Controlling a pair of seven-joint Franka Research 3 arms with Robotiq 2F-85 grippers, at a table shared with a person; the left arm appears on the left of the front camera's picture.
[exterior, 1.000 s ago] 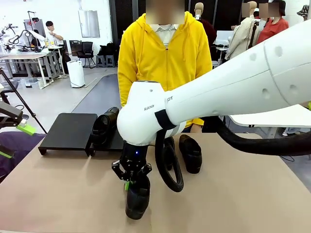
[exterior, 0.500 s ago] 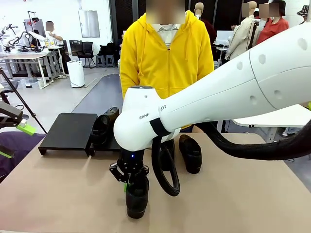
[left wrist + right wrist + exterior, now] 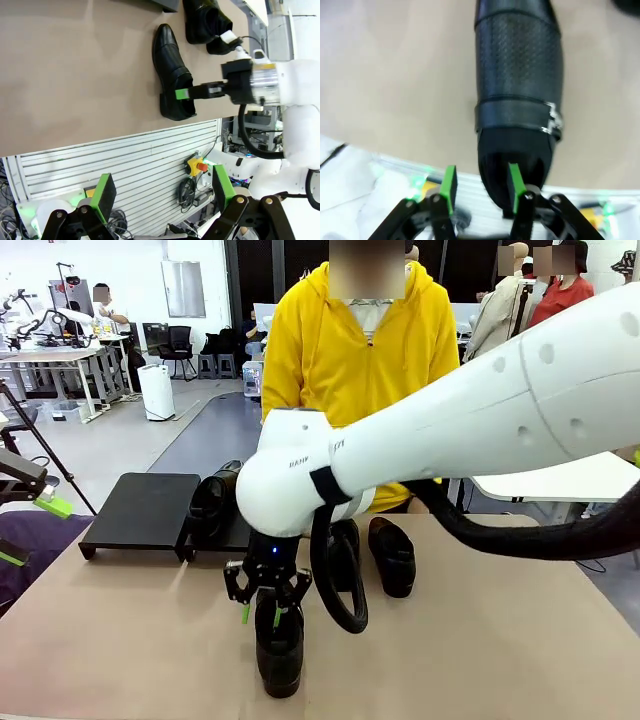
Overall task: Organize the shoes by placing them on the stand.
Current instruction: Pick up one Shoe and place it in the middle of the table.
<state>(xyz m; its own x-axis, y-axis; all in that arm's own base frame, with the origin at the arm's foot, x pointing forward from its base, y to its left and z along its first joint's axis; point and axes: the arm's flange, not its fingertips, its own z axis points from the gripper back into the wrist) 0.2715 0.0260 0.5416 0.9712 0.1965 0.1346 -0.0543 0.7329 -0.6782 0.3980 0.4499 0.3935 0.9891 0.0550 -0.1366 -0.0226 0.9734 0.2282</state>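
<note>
A glossy black shoe [image 3: 280, 652] stands near the table's front edge, heel towards me. My right gripper [image 3: 262, 614] is at its heel, open: one green pad [image 3: 515, 182] sits inside the heel opening [image 3: 512, 160] and the other pad [image 3: 450, 188] stands clear outside its wall. The same shoe [image 3: 172, 75] lies in the left wrist view with the right gripper [image 3: 186, 93] at its heel. A second shoe [image 3: 214, 496] rests on the black stand [image 3: 140, 510]. Two more shoes [image 3: 392, 556] stand on the table behind the arm. My left gripper [image 3: 162, 190] hangs open off the table's side.
A person in a yellow hoodie [image 3: 360, 360] stands at the far edge. The right arm's black cable loop [image 3: 335, 585] hangs in front of the two far shoes. The stand's left panel [image 3: 125, 515] is bare.
The right gripper's jaws have spread apart and let go of the shoe's heel wall. The shoe now rests on the table. The left arm has not moved.
</note>
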